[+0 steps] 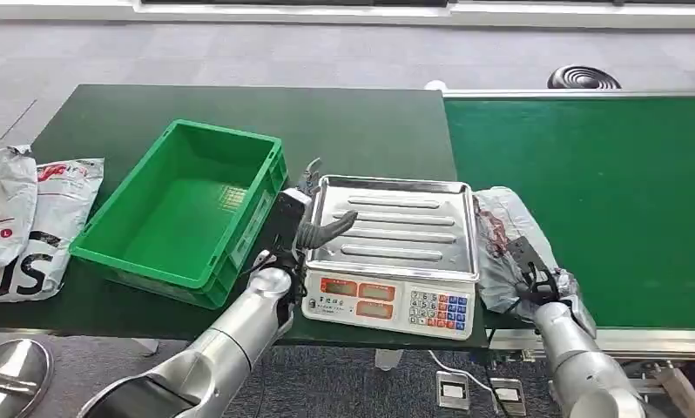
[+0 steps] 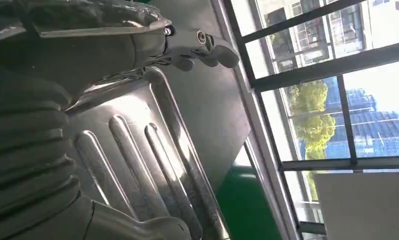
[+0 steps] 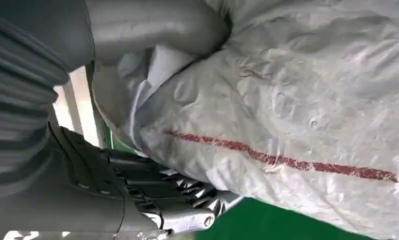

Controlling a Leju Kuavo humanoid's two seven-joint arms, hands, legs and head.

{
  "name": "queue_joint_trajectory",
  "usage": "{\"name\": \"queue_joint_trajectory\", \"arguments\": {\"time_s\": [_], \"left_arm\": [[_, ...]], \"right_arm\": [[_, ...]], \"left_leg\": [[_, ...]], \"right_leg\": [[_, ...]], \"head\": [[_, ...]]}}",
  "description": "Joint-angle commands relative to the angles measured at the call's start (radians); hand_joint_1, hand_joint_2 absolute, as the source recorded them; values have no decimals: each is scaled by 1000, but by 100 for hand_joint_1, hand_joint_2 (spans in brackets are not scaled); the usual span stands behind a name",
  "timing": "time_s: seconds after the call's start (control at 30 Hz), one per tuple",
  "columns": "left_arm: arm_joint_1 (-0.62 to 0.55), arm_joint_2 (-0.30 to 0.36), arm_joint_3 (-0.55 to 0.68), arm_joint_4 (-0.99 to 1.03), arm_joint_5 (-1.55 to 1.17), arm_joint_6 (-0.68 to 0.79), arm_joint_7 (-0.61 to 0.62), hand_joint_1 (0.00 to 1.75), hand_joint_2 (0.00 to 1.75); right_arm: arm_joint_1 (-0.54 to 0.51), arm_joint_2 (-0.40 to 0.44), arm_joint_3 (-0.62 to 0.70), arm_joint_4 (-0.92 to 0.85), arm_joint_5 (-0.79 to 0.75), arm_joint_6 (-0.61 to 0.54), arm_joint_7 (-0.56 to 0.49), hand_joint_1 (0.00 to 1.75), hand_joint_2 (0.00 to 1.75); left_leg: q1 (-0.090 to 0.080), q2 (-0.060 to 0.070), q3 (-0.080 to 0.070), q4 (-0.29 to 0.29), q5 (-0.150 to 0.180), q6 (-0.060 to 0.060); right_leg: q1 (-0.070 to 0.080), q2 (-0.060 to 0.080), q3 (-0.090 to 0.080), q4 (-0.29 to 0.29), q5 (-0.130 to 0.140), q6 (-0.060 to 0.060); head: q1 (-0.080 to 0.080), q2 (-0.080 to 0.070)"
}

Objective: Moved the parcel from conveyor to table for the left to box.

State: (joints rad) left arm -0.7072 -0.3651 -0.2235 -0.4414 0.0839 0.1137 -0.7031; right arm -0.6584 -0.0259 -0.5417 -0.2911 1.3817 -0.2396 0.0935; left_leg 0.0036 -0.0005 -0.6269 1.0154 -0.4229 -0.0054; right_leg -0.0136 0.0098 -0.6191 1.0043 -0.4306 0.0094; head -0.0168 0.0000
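A dark green table stretches ahead of me, with grey carpet beyond it and a brighter green conveyor butting up against its right side. On the table, to my left, sits an open green crate, and left of that, at the table's edge, lie two grey mailer bags with red and black print. Right in front of me stands a weighing scale with a ribbed steel pan on top and an orange display and keypad on its near face. My left hand rests at the left rim of that pan, between the crate and the scale, its fingers spread apart and holding nothing; the left wrist view shows the thumb lying over the pan's ridges and a dark finger stretched out above the rim. The parcel, a crinkled grey plastic bag with a red stripe, lies on the conveyor just beside the scale's right edge. My right hand is clamped on its near end: in the right wrist view the thumb presses the plastic from one side and the dark fingers curl beneath it.
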Motion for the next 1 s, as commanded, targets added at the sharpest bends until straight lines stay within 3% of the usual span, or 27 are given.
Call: {"name": "queue_joint_trajectory", "arguments": {"time_s": [0.03, 0.57, 0.67, 0.77, 0.87, 1.0], "left_arm": [[-11, 22, 45, 17, -5, -5, 5, 0, 175], [-19, 16, 62, 23, -26, -15, 5, 0, 175], [-13, 17, 66, 10, -41, -1, 5, 0, 175], [-14, 20, 81, 9, -64, 7, 5, 0, 175], [-26, 23, 96, 14, -83, 22, 5, 0, 175], [-33, 26, 104, 16, -91, 26, 5, 0, 175]], "right_arm": [[-17, 33, -58, 47, -8, 30, -6, 175, 175], [-37, 37, -41, 30, -3, 22, -24, 175, 175], [-66, 41, -72, 9, -63, -81, -125, 175, 175], [-109, 47, -106, -35, -166, -251, -306, 175, 175], [-171, 48, -82, -85, -257, -347, -438, 175, 175], [-222, 46, -36, -108, -285, -358, -434, 175, 175]], "left_leg": [[0, 3, 3, -1, 0, 0], [1, 1, 5, -2, 0, 0], [0, 1, 3, -1, 0, 0], [0, 2, 3, -1, 0, 0], [-1, 5, 2, -1, 0, 0], [-2, 3, -3, 1, 1, 0]], "right_leg": [[0, 2, 2, -1, 1, -1], [1, 0, 5, -2, 0, -2], [1, 0, 3, -1, 0, -2], [0, 1, 2, 0, 0, -2], [-1, 3, 0, 1, 1, -2], [-2, 2, -5, 4, 1, -2]], "head": [[0, 0], [0, 0], [0, 0], [0, 0], [0, 0], [0, 0]]}}
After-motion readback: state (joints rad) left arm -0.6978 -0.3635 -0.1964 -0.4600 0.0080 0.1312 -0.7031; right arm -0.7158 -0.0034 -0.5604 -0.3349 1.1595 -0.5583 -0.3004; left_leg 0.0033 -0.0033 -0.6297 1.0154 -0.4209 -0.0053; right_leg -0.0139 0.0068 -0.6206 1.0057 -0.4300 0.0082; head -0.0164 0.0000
